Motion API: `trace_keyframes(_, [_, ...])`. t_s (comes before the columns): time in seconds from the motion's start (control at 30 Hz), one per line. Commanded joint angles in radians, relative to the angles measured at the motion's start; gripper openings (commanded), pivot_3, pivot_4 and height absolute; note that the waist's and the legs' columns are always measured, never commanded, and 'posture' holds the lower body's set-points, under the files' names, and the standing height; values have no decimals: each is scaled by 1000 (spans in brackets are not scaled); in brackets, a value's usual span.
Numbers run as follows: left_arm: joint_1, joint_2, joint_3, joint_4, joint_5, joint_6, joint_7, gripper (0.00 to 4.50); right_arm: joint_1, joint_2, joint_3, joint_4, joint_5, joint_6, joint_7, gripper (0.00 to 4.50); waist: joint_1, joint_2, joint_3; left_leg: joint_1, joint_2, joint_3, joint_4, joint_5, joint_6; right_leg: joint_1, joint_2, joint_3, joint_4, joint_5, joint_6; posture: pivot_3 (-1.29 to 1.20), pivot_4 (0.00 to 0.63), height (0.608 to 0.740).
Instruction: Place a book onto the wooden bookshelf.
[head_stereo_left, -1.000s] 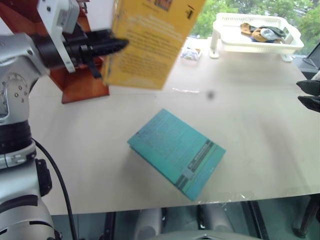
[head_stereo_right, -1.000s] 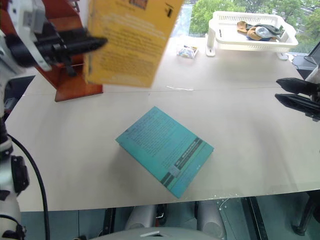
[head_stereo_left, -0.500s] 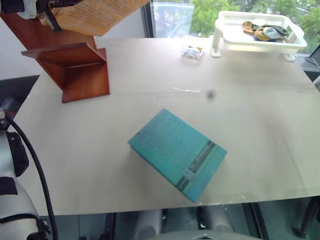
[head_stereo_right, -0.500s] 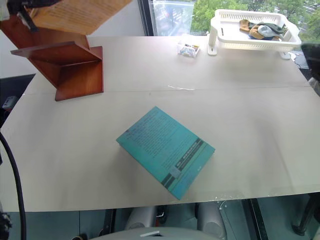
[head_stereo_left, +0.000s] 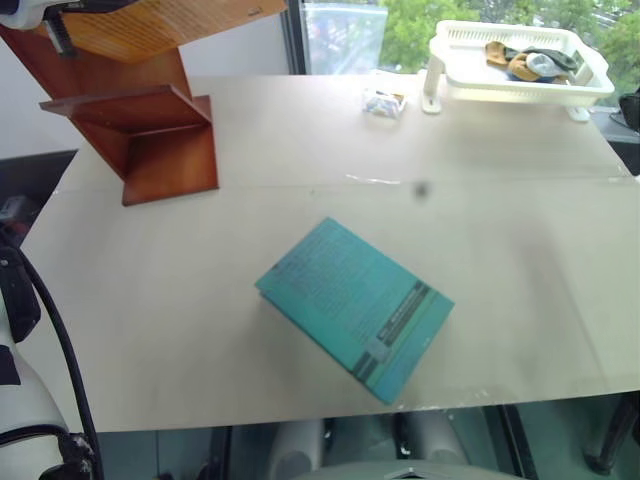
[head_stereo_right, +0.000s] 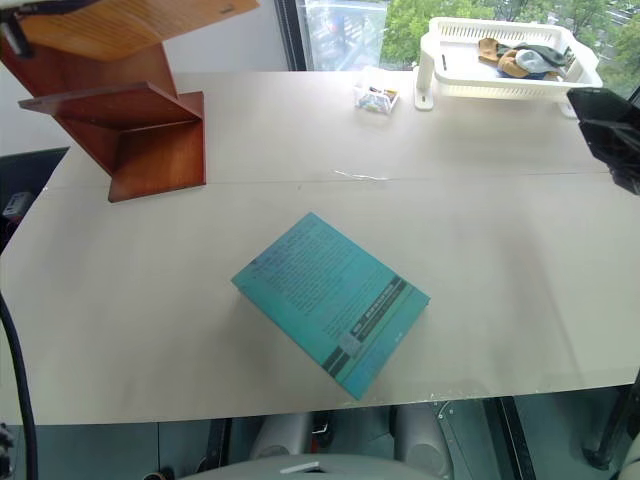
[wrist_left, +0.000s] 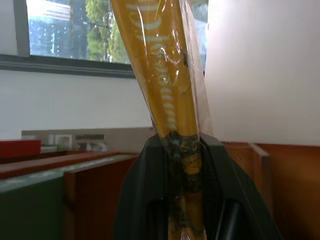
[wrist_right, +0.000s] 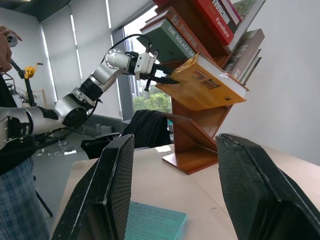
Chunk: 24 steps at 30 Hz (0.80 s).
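Left gripper (wrist_right: 161, 78) is clamped on the spine edge of the book (wrist_right: 205, 85), holding it tilted against the wooden bookshelf (head_stereo_left: 135, 135), above its lower shelf. A teal book (head_stereo_left: 355, 307) lies flat mid-table. Right gripper (wrist_right: 172, 192) stands with fingers apart, empty.

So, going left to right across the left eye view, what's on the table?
bookshelf → teal book → white basket

beige table (head_stereo_left: 500, 230), window (head_stereo_left: 340, 35), white wall (wrist_left: 260, 65)
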Motion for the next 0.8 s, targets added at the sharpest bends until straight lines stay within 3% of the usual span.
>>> trace_keyframes(0.03, [-29,47,5,53,50,-53,4,376,-19,-9,-20,-25,5,-5,68,2648,0,0,0,0,0,0,0,0,0,0,0,0,0,0,0,0,150,740])
trace_keyframes(0.37, [-65,39,-59,358,183,-235,117,376,-18,20,-34,-66,-10,-3,50,2648,0,-1,0,-1,0,1,1,0,1,-2,0,0,2,0,0,0,150,740])
trace_keyframes(0.8, [-141,-2,-120,530,268,-285,174,376,40,33,-68,-129,-23,-4,15,2648,-7,-3,2,-7,1,2,2,0,0,-14,0,5,11,0,0,0,150,740])
